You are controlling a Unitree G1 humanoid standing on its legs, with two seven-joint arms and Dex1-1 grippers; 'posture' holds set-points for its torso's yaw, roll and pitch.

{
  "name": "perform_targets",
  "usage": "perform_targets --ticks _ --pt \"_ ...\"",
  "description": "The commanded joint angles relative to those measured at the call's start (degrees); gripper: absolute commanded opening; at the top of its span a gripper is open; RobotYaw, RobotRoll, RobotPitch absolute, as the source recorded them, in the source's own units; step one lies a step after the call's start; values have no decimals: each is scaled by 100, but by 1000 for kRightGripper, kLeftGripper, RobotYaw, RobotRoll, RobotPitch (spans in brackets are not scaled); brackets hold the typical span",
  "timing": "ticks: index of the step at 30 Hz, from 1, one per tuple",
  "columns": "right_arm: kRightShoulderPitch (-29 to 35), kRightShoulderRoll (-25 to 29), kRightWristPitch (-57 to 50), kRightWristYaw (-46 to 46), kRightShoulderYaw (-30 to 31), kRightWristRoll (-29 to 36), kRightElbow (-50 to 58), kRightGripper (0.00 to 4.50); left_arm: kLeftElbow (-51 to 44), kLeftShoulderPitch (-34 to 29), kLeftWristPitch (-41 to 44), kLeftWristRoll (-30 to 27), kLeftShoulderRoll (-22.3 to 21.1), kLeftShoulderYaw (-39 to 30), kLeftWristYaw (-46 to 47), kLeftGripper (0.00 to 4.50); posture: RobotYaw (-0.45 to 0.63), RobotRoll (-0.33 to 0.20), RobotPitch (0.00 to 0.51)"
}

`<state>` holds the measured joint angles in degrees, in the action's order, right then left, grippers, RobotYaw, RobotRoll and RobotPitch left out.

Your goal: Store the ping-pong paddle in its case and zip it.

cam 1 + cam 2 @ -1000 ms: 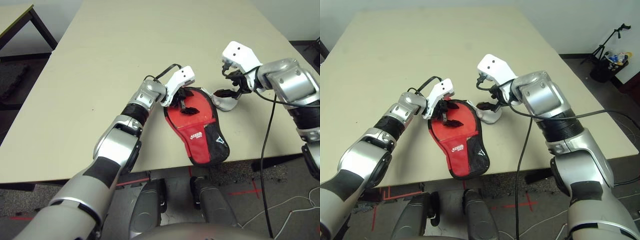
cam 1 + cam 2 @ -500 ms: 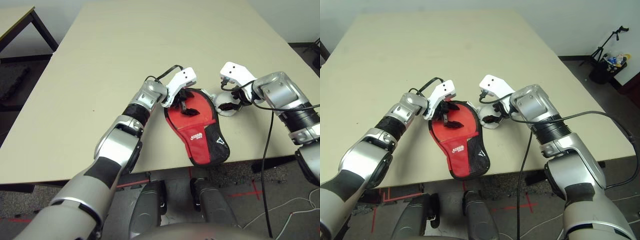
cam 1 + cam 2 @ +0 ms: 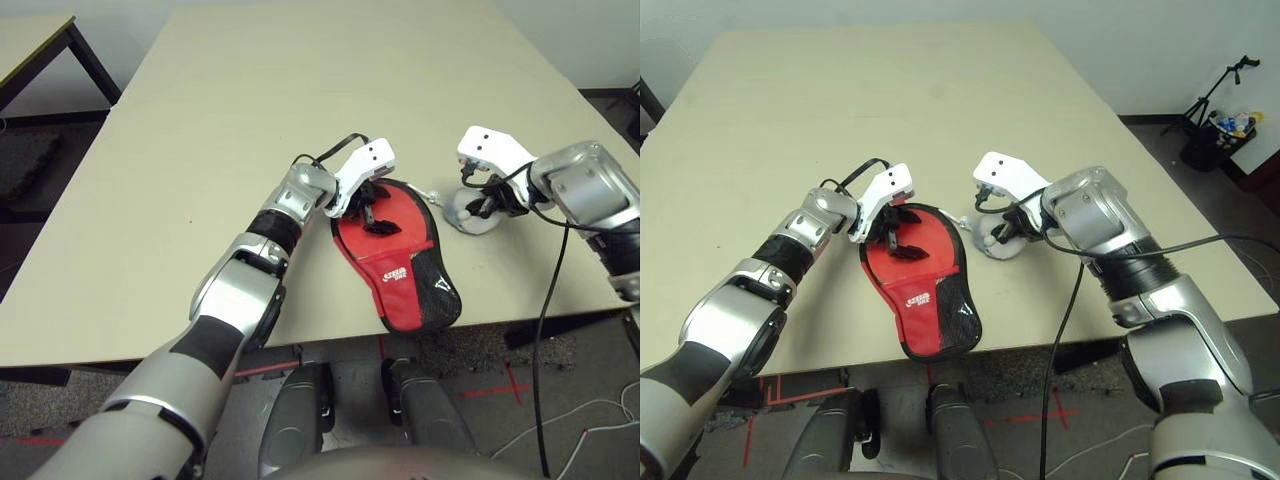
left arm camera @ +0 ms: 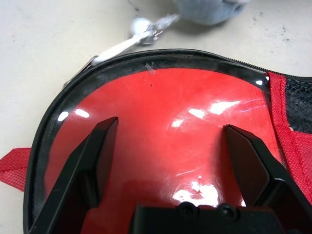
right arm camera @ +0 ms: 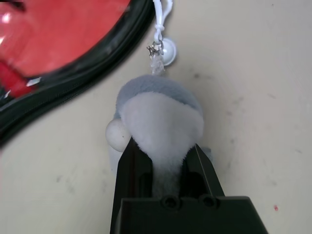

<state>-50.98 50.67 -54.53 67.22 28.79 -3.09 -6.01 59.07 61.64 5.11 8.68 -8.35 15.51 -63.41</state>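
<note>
red case (image 3: 398,262) flat near tabletop (image 3: 300,120) edge; left hand (image 4: 170,146) spread wide above its round end; right hand (image 5: 163,161) pinching white fluffy ball (image 5: 161,114) beside case.

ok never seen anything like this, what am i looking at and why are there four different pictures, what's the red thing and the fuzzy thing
This is a humanoid robot with two silver arms, working at a beige table. Two pictures come from cameras in its head, looking down over its arms. The other two come from a camera on each wrist, looking along that gripper's two black fingers.

The red thing is a paddle-shaped fabric case with black trim, lying flat near the table's front edge. The left wrist view shows a shiny red surface inside its black rim, probably the ping-pong paddle.

The left gripper hangs over the case's round end with its fingers spread wide, holding nothing.

The fuzzy thing is a white fluffy ball, tied by a short white string to the case's edge. The right gripper has its fingers pinched on it.
</note>
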Motion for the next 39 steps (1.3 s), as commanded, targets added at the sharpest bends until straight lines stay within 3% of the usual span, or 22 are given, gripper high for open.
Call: perform_targets --ticks 1,9,13,20,25,29,34,37,39 --pt "259 418 -300 343 88 90 599 515 185 -154 64 174 11 172 62 4500 -222 0 112" --pt "1447 1961 -522 1098 -47 608 2466 511 250 -130 25 176 58 194 120 4500 -244 0 130" --pt "2481 2699 -740 1222 -426 1142 3413 509 297 -131 9 175 94 195 150 4500 -253 0 132" --pt "4329 3248 -1497 920 -1528 2318 5234 459 360 -101 -32 172 87 177 176 4500 -261 0 135" --pt "5101 3399 -1545 648 -2135 2747 5557 458 401 -89 -68 177 85 176 172 4500 -271 0 139" --pt "4801 3142 -1442 360 -2239 2847 5225 458 397 -97 -81 167 92 168 154 4500 -274 0 143" --pt "4085 3436 -1441 1311 -2771 3874 4595 2147 274 -170 -63 139 41 160 82 4500 -265 0 147" --pt "3264 3304 -1447 1444 -2717 4114 3915 3123 216 -207 -32 130 25 157 72 4500 -256 0 146" --pt "2285 2876 -1828 1344 -2625 4270 3039 3765 131 -243 21 107 10 141 74 4500 -240 0 147"
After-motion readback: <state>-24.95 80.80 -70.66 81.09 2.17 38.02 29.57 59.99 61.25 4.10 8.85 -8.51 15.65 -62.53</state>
